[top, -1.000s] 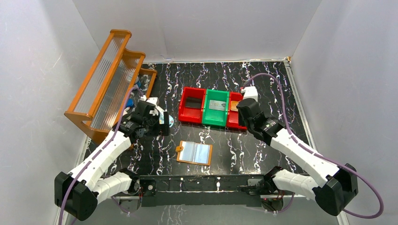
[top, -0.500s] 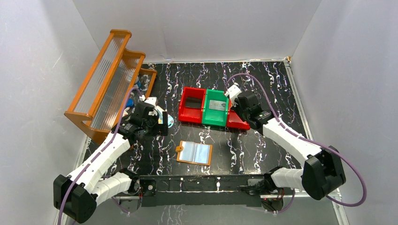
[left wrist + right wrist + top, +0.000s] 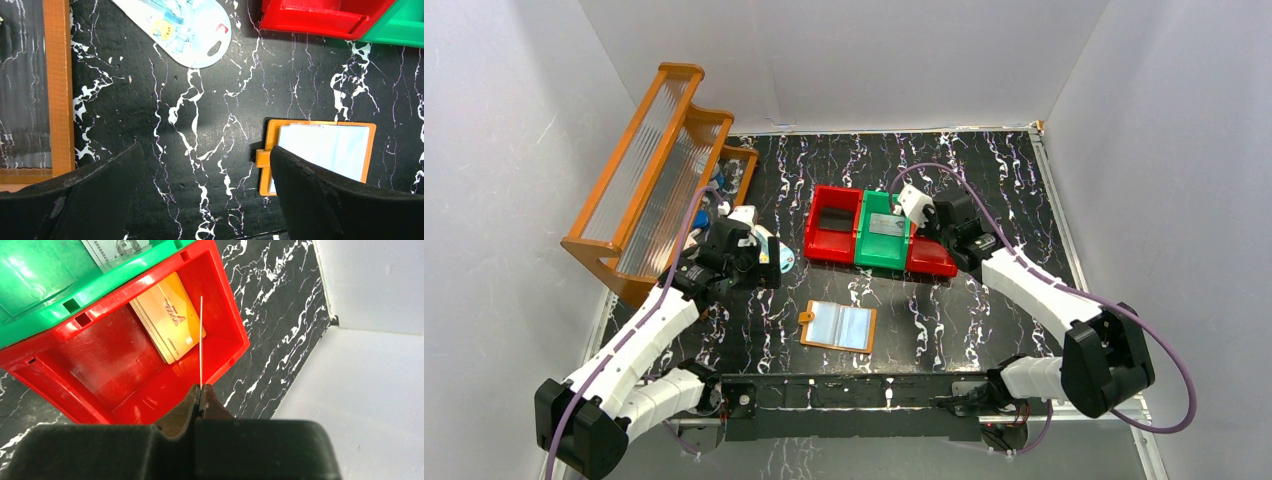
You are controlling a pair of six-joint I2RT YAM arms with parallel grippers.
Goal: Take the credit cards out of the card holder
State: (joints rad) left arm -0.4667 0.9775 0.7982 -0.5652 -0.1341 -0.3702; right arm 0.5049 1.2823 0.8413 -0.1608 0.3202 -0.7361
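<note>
Right fingers [image 3: 200,395] are pinched tight on the near edge of a held card [image 3: 201,340]. The card stands straight out ahead of them and shows edge-on as a thin pale line in the right wrist view. Past the fingertips, behind that line, is a red bin [image 3: 100,405]. A gold card [image 3: 167,330] lies flat on the bin's floor, just left of the held card's edge. Further left of these fingers, a green bin [image 3: 50,305] sits wall to wall against the red one, and a grey-white printed card [image 3: 115,247] lies inside it.

Left fingers [image 3: 287,165] are spread wide and hold nothing, hanging above the black marbled table [image 3: 200,125]. The card holder [image 3: 267,145] lies flat on the table just ahead of the right-hand finger, which hides its near corner. Its window faces up, and its small tab [image 3: 260,157] points toward the gap between the fingers. No credit card shows through the window, inside the sleeve. Well ahead of the gap lies a pale blue-and-white oval item [image 3: 185,30]. Ahead of the right-hand finger is another red bin [image 3: 310,20]. Beside the left-hand finger runs the frame of an orange rack [image 3: 59,85]. In the top view the holder lies well apart from the right fingers.
</note>
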